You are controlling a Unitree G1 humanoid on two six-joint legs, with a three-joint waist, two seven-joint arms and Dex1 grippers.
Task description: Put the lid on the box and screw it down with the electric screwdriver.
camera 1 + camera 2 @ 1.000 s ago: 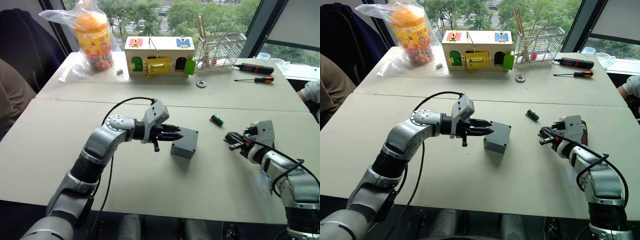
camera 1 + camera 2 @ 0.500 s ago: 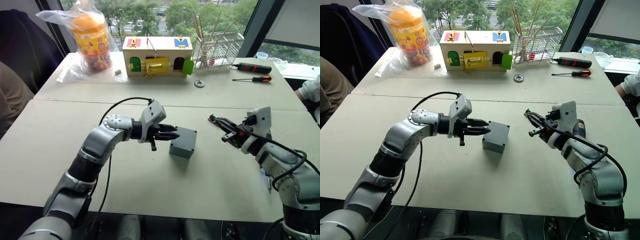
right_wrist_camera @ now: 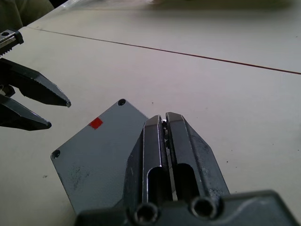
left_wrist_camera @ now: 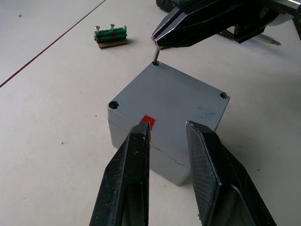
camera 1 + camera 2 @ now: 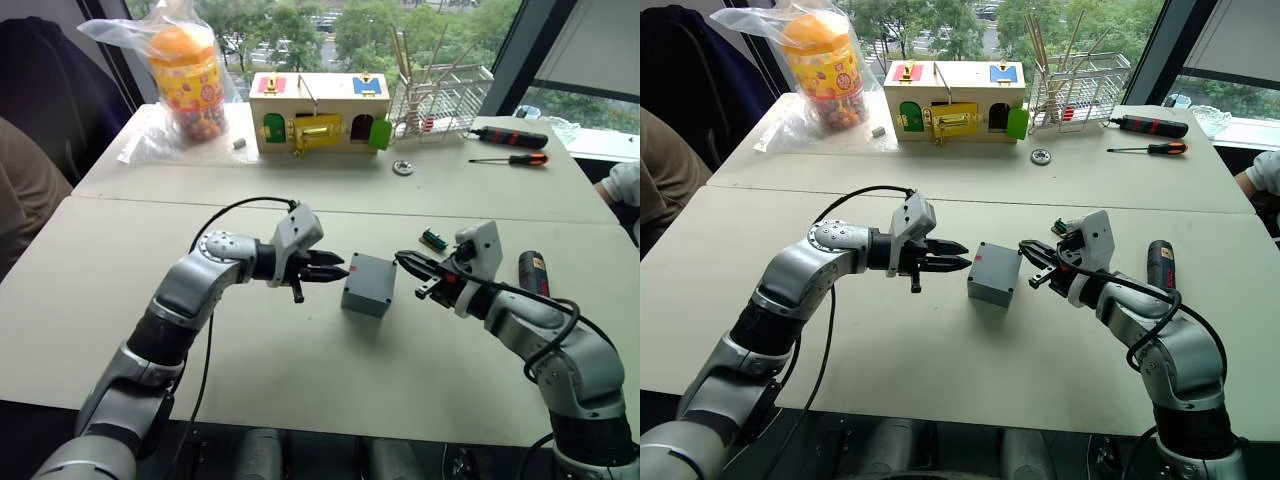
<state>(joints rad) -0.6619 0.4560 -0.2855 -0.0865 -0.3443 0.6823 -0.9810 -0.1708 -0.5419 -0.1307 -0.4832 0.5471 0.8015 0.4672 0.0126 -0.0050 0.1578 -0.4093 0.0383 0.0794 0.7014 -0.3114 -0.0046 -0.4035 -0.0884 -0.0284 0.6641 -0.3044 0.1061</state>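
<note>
Two eye views, head camera:
- the box (image 5: pixel 369 284), grey, at centre of frame on the bench (image 5: pixel 300 390), the lid already seated on it
- left pincer (image 5: pixel 337 272) just left of the box, level with it, fingers apart, holding nothing
- right pincer (image 5: pixel 405 266) just right of the box, tips reaching over its near corner
- the electric screwdriver (image 5: pixel 533 272) lying flat at right of frame, well apart from the box, untouched
- green screw holder (image 5: pixel 433 239) on the bench beyond the right pincer

One left wrist view:
- the lid (image 4: pixel 174 101) sits square on the box, seam line visible under it, red mark on the side facing this pincer
- two open corner holes visible
- right pincer's fingers pressed together on a small screw (image 4: pixel 156 54), which hangs point down right above a third corner hole

One right wrist view:
- own fingers closed side by side over the lid corner; the screw itself is hidden behind them
- left pincer's two spread tips sit just beside the box edge with the red mark

Step in hand, judged: seating the first screw. To do it well, keep the screw upright and centred over the hole, lower it gently until the thread rests inside, then release without tipping it. The left pincer would do well to steady the box so that the lid does not slide before the driver is fetched
</note>
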